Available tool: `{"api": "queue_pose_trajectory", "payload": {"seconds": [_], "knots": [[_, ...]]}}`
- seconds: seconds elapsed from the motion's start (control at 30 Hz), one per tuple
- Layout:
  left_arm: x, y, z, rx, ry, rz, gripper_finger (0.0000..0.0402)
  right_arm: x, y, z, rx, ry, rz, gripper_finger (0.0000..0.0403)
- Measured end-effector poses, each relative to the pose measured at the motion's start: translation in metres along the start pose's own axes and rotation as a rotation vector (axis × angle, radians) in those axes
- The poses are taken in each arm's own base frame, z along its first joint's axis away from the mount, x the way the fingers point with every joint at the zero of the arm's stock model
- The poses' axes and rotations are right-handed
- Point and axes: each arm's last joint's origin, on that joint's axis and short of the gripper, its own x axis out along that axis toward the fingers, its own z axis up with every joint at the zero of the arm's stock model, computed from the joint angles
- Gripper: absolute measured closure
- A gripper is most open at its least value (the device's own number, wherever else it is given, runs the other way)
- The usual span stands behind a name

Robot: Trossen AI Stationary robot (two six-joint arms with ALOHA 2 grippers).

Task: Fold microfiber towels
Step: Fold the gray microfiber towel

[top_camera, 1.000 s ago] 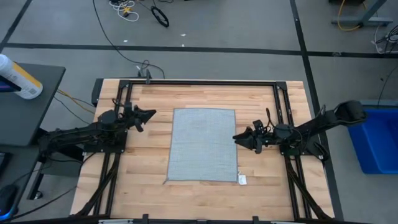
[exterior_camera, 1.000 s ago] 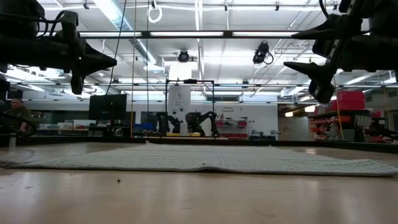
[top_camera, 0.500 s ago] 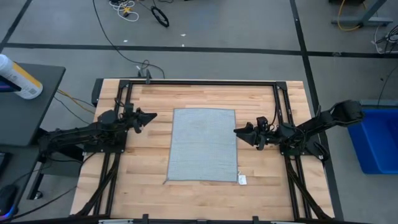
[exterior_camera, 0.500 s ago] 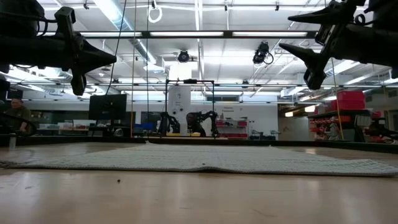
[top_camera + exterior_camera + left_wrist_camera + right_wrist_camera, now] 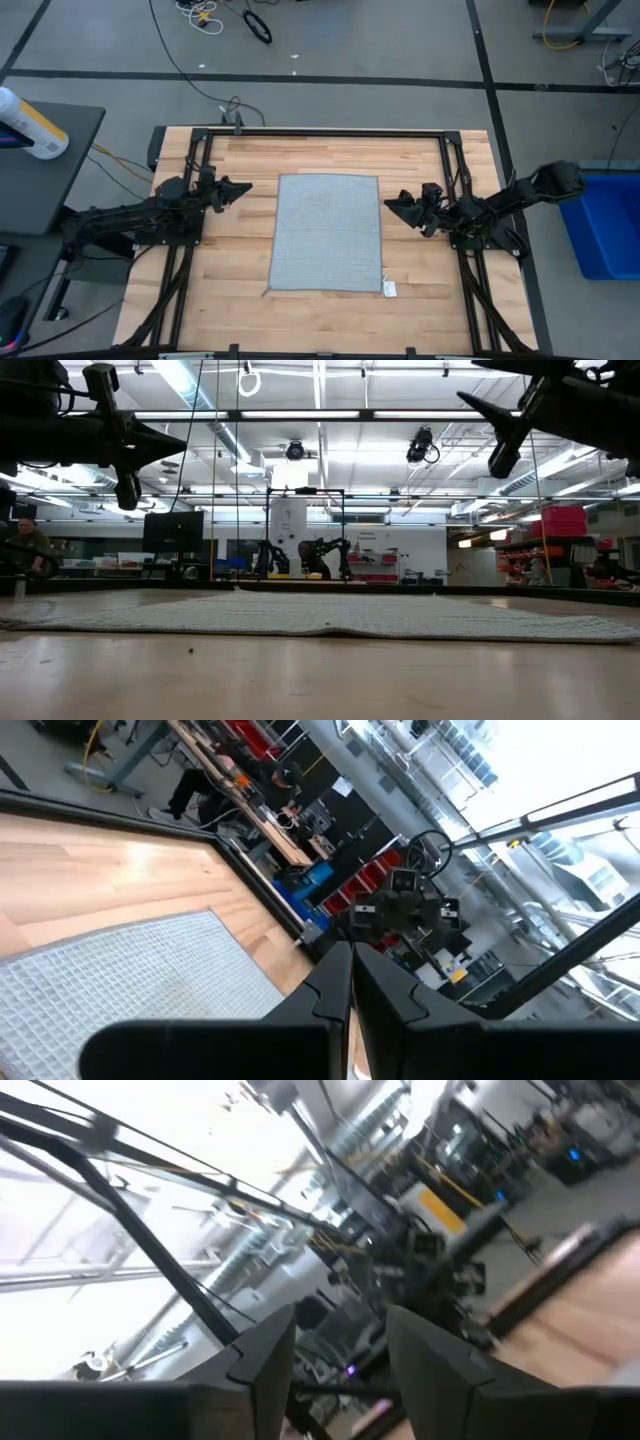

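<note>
Towel (image 5: 328, 233) lay flat on table (image 5: 250, 160), my left claw (image 5: 243, 186) pinched together, right claw (image 5: 392, 203) apart, both raised beside it.

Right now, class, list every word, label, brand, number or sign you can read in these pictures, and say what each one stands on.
No text can be read anywhere in these pictures.
White tag at the corner of the microfiber towel: too small to tell whether it bears print.
Bottle on the side table: its label is too small to read.
Shelves and bins in the room behind, low view: any markings are too blurred to read.
</note>
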Motion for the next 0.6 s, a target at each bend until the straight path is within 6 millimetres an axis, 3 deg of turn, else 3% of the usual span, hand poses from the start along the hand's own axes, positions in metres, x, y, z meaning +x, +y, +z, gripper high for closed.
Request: {"api": "queue_pose_trajectory", "payload": {"seconds": [0.23,0.4,0.6], "knots": [[0.0,0.001,-0.001,0.088,0.005,0.011,0.0384,0.002,0.003,0.003,-0.024,-0.022,0.013,0.0272],[0.0,0.001,-0.001,0.054,0.01,0.01,0.0384,0.002,0.002,0.002,0.068,-0.015,0.008,0.0293],[0.0,0.003,-0.003,0.042,0.029,0.028,0.0384,0.002,-0.008,-0.003,0.063,0.013,-0.108,0.0323]]}}
